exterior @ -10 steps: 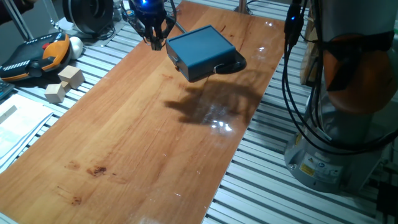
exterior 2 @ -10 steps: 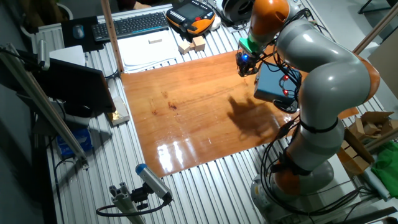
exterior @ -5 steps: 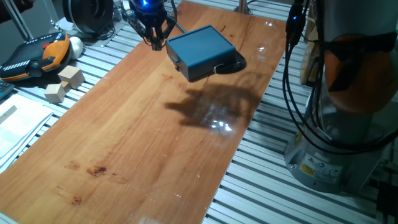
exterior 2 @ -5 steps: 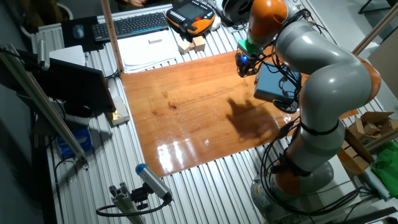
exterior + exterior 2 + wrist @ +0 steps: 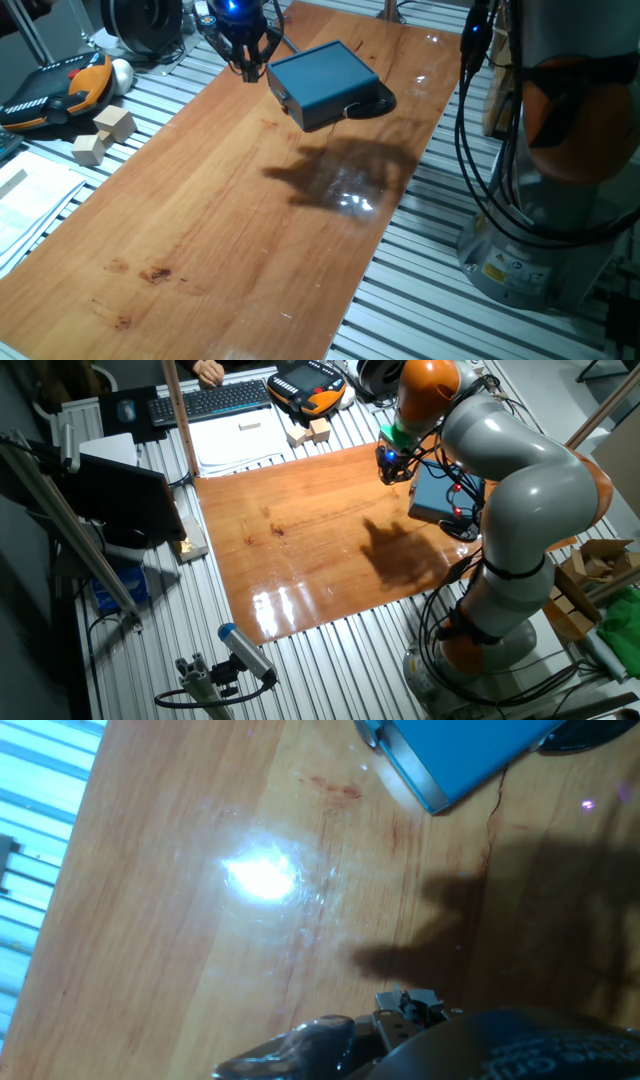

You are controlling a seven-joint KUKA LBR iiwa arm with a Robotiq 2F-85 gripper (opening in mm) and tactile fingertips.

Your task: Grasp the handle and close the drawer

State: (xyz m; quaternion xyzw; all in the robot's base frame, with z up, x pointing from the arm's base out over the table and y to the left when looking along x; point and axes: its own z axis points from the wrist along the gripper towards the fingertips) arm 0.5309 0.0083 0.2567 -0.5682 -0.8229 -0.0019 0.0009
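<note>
The dark teal box with its drawer (image 5: 325,80) lies at the far end of the wooden table (image 5: 230,230), and the drawer looks pushed in. It also shows in the other fixed view (image 5: 438,495) and at the top of the hand view (image 5: 470,755). The handle (image 5: 368,732) is a tiny pale knob on the front face, faint in one fixed view (image 5: 282,98). My gripper (image 5: 248,70) points down just left of the box, apart from the handle. Its fingers look shut on nothing. It also shows in the other fixed view (image 5: 388,475).
Two wooden blocks (image 5: 105,135) and an orange-black pendant (image 5: 60,85) lie left of the table on the slatted bench. A black cable (image 5: 372,103) runs beside the box. The arm's base (image 5: 540,250) stands to the right. A keyboard (image 5: 215,398) sits at the far side.
My gripper has stayed in place beside the box. The box has not moved.
</note>
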